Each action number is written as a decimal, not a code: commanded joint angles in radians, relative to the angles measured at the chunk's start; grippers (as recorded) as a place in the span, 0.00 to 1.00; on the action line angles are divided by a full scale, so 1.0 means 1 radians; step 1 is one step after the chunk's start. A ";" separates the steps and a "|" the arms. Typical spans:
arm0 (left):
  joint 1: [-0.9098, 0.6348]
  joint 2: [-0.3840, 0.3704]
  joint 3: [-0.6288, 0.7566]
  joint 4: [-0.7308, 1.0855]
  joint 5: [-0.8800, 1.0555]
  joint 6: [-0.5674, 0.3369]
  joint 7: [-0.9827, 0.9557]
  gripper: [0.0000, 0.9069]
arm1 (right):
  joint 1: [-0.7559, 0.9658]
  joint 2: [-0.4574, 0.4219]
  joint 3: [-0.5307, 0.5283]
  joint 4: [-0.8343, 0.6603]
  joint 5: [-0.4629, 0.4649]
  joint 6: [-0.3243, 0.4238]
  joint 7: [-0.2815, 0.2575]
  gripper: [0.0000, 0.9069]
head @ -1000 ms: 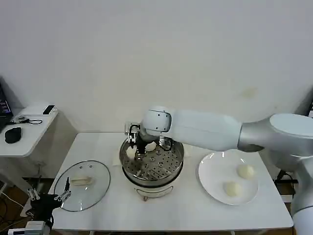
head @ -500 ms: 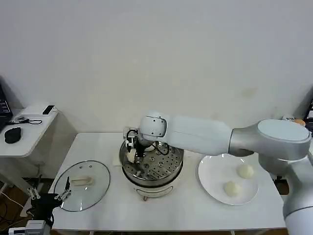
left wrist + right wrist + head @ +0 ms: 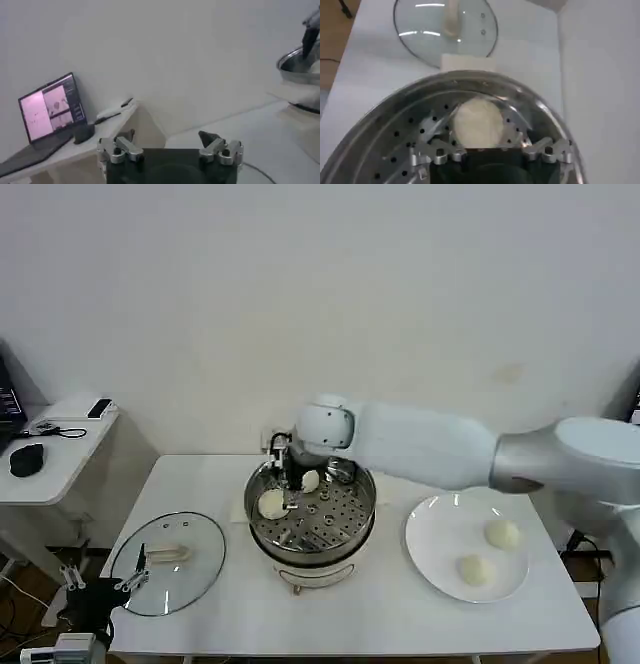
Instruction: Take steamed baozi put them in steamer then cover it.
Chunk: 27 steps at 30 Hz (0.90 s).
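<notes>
Head view: my right gripper (image 3: 285, 476) hangs over the round shiny stainless-steel steamer (image 3: 345, 524) at table centre, above its 10 o'clock rim. I read the claw as spread wide and holding nothing. One small round off-white dough baozi (image 3: 271, 503) lies on the perforated floor at 9 o'clock, just below the fingertips and clear of them. A second off-white bun (image 3: 310, 480) sits at 11 o'clock, just beside the gripper.

Right wrist view: the two finger bases (image 3: 436, 156) stand apart, with the released baozi (image 3: 478, 123) lying between and beyond them on the steamer floor (image 3: 390, 150).

At 3 o'clock from the steamer, a flat white round plate (image 3: 432, 539) carries two more off-white buns: one (image 3: 502, 533) toward its far right, one (image 3: 472, 569) nearer its front edge.

At 9 o'clock from the steamer, the round clear glass cover (image 3: 200, 569) with metal rim lies flat on the white table (image 3: 350, 614), its cream-white handle upward.

My left gripper (image 3: 100, 589) is parked high above the table's 8 o'clock corner, just beside the cover's edge. Left wrist view shows its fingers (image 3: 220, 147) spread wide and unloaded.
</notes>
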 commanded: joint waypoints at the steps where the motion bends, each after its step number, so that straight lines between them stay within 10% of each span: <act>1: 0.000 0.001 0.007 -0.010 0.000 0.001 0.001 1.00 | 0.104 -0.207 0.001 0.088 -0.117 0.098 -0.135 1.00; 15: -0.009 -0.003 0.071 -0.016 0.019 0.002 0.001 1.00 | 0.017 -0.778 -0.036 0.365 -0.387 0.286 -0.232 1.00; 27: -0.008 -0.001 0.103 0.001 0.037 0.001 0.001 1.00 | -0.527 -0.951 0.330 0.354 -0.580 0.371 -0.231 1.00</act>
